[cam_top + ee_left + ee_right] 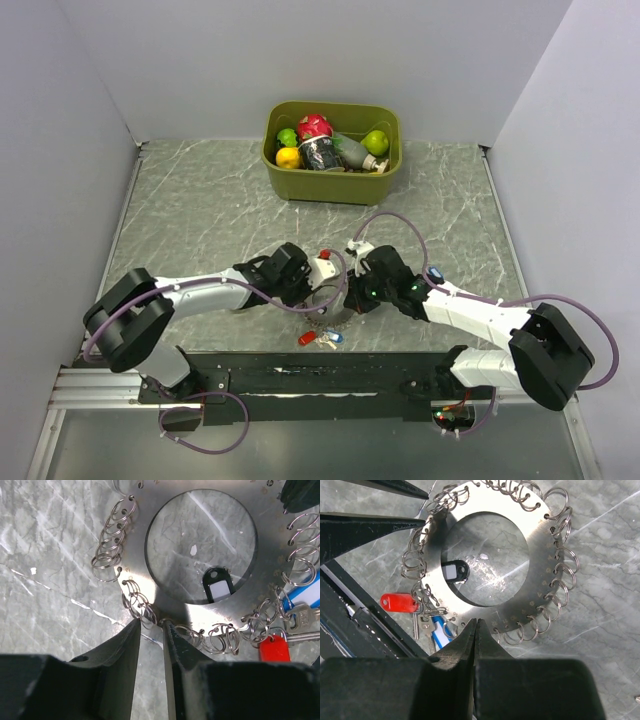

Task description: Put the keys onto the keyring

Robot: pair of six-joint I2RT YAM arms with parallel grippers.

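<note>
Two arms fold in low from either side and meet mid-table (200,210), wrists nearly nose to nose over the keyring (542,570). The left arm (200,292) stretches in from the left with its elbow back near the base; the right arm (470,310) mirrors it.

Right claw (475,625): fingers pressed together on the keyring's rim, pinching the plate edge.

Left claw (151,630): fingers a little apart at another stretch of rim, one small wire loop (146,616) between the tips. No firm pinch visible.

The keyring sits between the two claws, close to the front rail (300,375). The keys (320,338) bunch at its rim among the loops: red key (397,602), blue key (437,630), and a black key (455,572) showing through the hole. Can't tell if they're threaded on.
</note>
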